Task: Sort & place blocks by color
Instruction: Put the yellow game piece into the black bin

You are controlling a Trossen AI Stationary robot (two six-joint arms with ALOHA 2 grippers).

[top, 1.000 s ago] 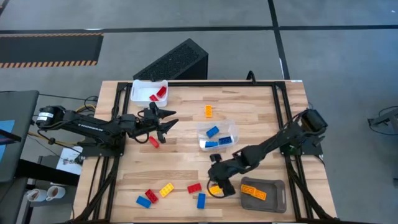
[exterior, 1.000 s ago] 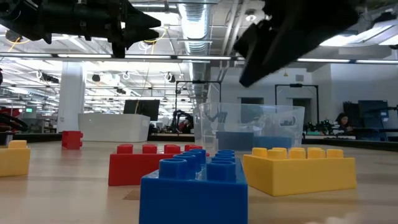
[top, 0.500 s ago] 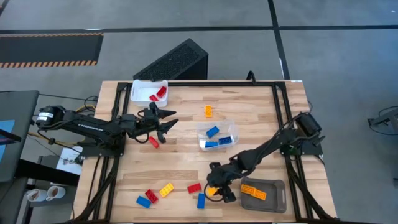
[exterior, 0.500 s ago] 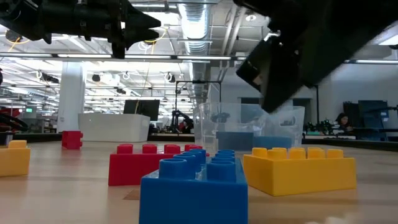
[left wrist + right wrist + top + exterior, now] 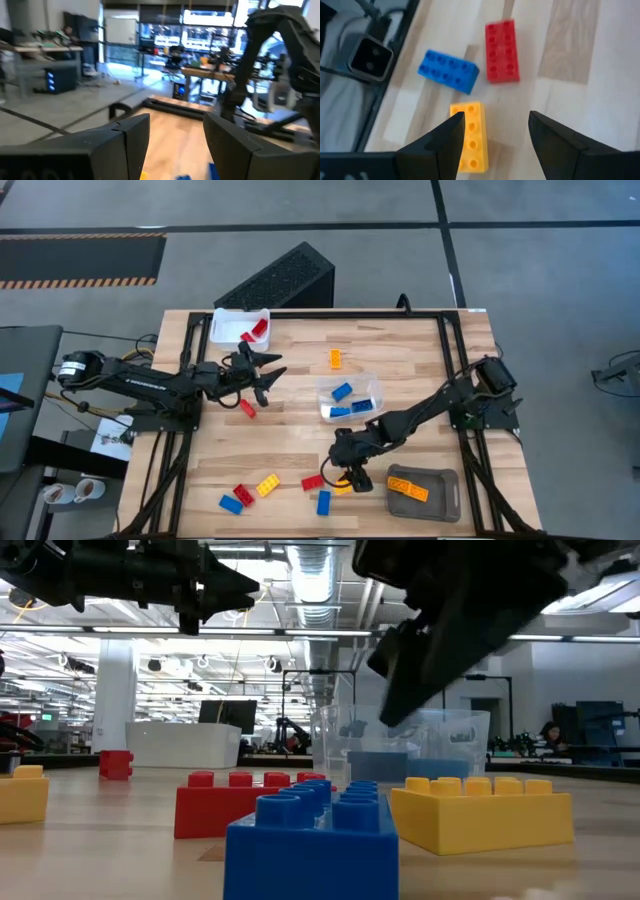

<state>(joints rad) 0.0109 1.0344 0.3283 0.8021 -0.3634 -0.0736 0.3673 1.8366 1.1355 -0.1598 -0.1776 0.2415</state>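
Note:
My right gripper [image 5: 495,145] is open and hovers over the table's near edge [image 5: 350,473]. Below it lie a yellow brick [image 5: 468,135], a red brick [image 5: 502,44] and a blue brick [image 5: 448,71], all flat on the wood. The yellow brick lies under one fingertip, off the middle of the gap. My left gripper [image 5: 265,370] is open and empty above the table's far left, near a lone red brick [image 5: 247,409]. More bricks lie at the near left: one blue [image 5: 231,502], one red and one yellow [image 5: 267,485]. An orange brick [image 5: 335,359] lies farther back.
A white tray [image 5: 226,323] with red bricks stands at the far left. A clear container [image 5: 372,385] with blue bricks is at the middle. A grey tray [image 5: 443,480] with orange bricks is at the near right. A camera mount [image 5: 370,57] sits at the near edge.
My right gripper has dipped toward the near edge, then come back a little toward the table's left. It has stayed open above the near bricks. No brick has moved.

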